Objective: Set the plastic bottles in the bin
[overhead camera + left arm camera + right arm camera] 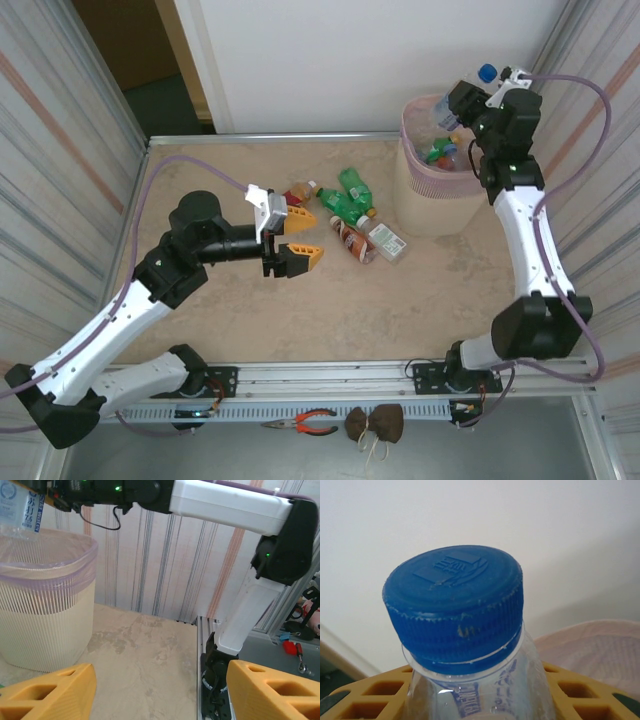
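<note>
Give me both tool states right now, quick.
Left tool: open, nothing in it.
Right tool: closed on the blue-capped bottle, over the bin.

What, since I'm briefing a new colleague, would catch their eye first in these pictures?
The right gripper holds a blue-capped bottle above the pink bin, far right of the table, with other bottles already inside. More bottles lie in a cluster mid-table, just beyond the open, empty left gripper.
</note>
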Controlling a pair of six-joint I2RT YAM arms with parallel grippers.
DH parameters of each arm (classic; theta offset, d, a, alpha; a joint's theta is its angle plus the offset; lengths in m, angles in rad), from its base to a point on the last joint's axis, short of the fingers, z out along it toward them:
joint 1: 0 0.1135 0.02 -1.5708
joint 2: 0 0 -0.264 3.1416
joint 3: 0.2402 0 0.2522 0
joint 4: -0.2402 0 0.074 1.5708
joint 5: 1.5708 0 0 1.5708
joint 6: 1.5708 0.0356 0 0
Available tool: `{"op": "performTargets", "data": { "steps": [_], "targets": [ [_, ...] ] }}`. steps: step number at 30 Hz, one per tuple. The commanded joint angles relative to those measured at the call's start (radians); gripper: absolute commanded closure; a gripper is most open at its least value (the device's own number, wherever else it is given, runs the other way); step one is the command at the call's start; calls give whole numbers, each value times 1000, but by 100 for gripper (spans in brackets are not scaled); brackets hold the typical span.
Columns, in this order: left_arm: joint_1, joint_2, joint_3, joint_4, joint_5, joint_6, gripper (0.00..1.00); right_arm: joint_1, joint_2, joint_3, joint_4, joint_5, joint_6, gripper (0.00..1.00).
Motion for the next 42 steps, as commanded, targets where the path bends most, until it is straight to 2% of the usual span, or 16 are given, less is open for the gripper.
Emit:
{"op": "performTargets", "data": {
  "steps": [1,3,5,7,12,16,23,28,34,37,42],
  "targets": [
    [-3,-15,-9,19,-7,-17,30,-20,60,63,100,-10,-227,57],
    [-3,-13,-5,11,-10,-11,30,-41,111,88,100,-84,-346,54],
    [-3,-8,-1,9,-11,-9,30,-68,161,130,64,-238,-487,52],
    [-2,2,6,18,-1,-16,30,-77,202,174,-6,-288,-634,51],
    [5,29,28,-2,32,-18,31,-80,246,187,-98,-304,-1001,51],
    [25,41,29,-19,60,-22,31,-82,303,228,-171,-238,-1187,52],
    [82,53,6,19,108,-61,31,-88,394,321,-243,-135,-1344,52],
    [102,65,5,29,125,-67,31,-89,439,324,-247,-90,-1401,51],
    [110,92,16,35,151,-74,32,-89,471,301,-285,-6,-1473,45],
    [111,92,10,46,156,-84,32,-91,450,268,-289,3,-1489,38],
    [111,89,3,61,161,-99,32,-93,368,249,-315,-47,-1465,18]
  ]
}}
